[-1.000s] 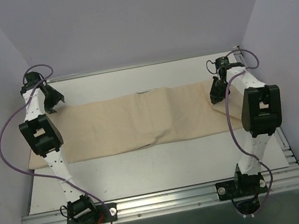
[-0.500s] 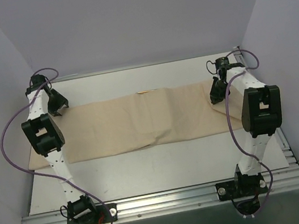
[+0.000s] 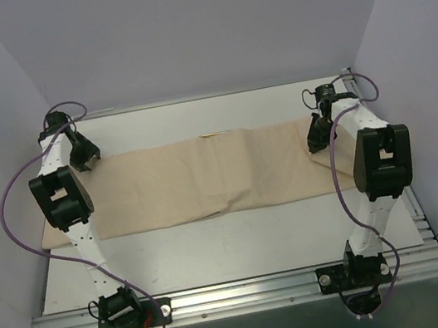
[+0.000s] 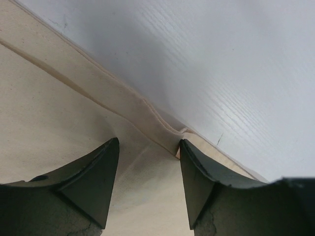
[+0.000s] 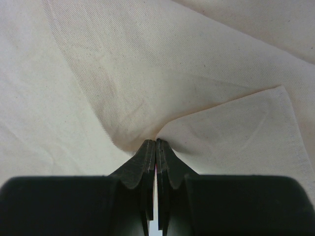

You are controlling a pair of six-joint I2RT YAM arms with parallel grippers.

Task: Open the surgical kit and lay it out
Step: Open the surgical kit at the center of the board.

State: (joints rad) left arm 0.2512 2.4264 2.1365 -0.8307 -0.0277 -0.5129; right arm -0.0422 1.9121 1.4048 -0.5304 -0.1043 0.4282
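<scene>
The beige cloth wrap [image 3: 204,175] lies spread in a long band across the white table. My left gripper [image 3: 84,158] is at the cloth's far left corner. In the left wrist view the gripper [image 4: 148,142] is open, its fingers astride the hemmed edge of the cloth [image 4: 59,123]. My right gripper [image 3: 316,142] is at the cloth's right end. In the right wrist view it [image 5: 156,141] is shut on a pinched fold of the cloth [image 5: 123,73]. The steel tray and the forceps are hidden. A thin sliver [image 3: 214,134] shows at the cloth's far edge; I cannot tell what it is.
Bare white table [image 3: 216,248] lies between the cloth and the aluminium rail [image 3: 241,293] that holds the arm bases. Pale walls close in the left, back and right. Purple cables [image 3: 4,208] loop beside each arm.
My left gripper has shifted slightly right and down toward the cloth's far left corner. The right arm and the cloth have not visibly moved.
</scene>
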